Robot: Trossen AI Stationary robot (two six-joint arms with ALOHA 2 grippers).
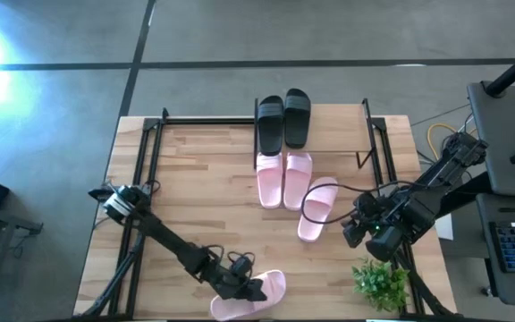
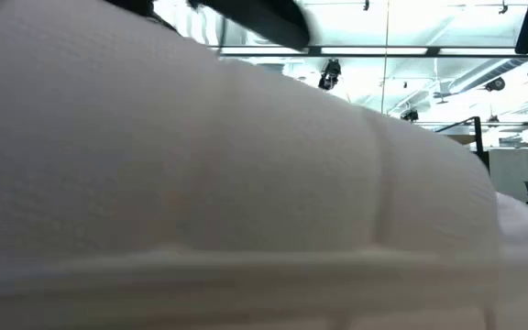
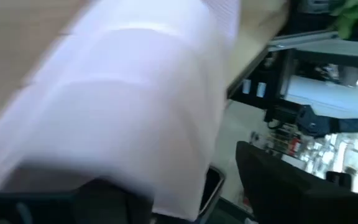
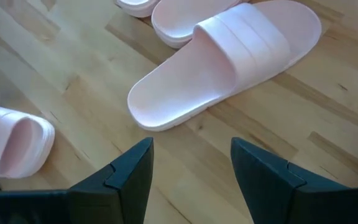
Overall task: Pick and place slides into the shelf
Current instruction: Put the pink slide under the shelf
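The bench (image 1: 195, 170) is carrying the shelf (image 1: 164, 121) along its far edge, with two black slides (image 1: 283, 121) and two pink ones (image 1: 283, 179) already lying there, so the job is seemingly about two-thirds done. The left hand (image 1: 250, 290) is reaching over a pink slide (image 1: 271, 288) at the near edge, probably picking it up, though I cannot tell whether it is clamped. The right hand (image 4: 191, 165) is waiting with fingers apart, the last pink slide (image 4: 222, 59) lying just ahead, and next needs to advance and close on it.

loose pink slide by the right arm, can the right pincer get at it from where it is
Probably yes. The right pincer is open and aimed at the loose pink slide, with only bare tabletop between them. The left pincer is busy at another pink slide.
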